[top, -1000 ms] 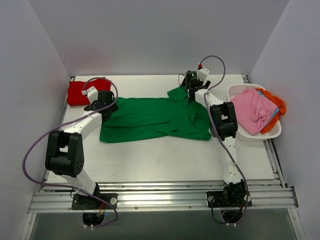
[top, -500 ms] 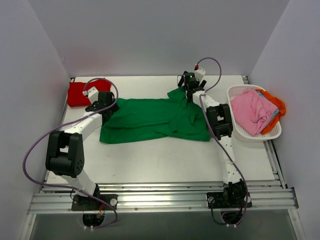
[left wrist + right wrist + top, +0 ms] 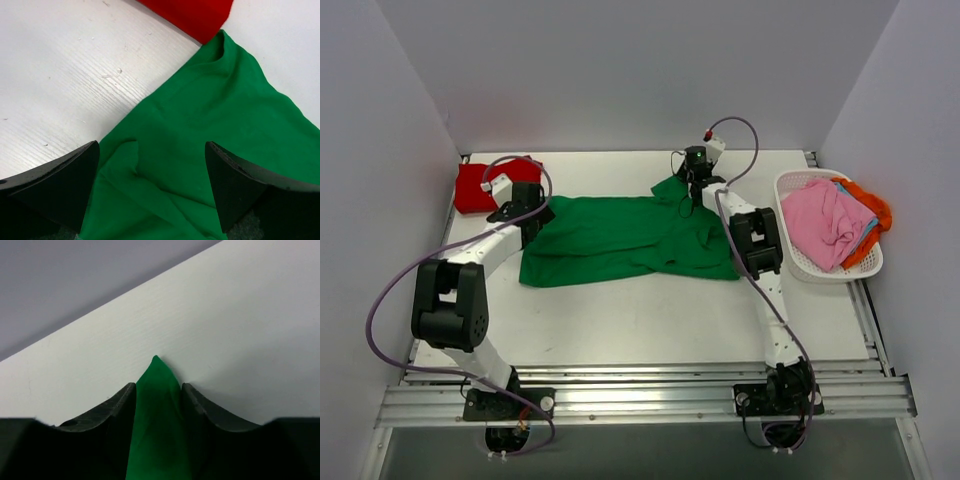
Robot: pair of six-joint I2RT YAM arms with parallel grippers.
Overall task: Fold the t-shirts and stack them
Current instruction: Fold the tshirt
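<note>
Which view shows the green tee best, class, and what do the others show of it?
Top external: the whole green tee lies spread out. Left wrist shows only an edge under the open left gripper; right wrist only a tip pinched in the right gripper.

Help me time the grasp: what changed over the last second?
The right gripper edged slightly left at the far right corner of the green t-shirt and closed its fingers on that fabric. The left gripper stayed open over the shirt's left end; the red t-shirt and the basket did not move.
</note>
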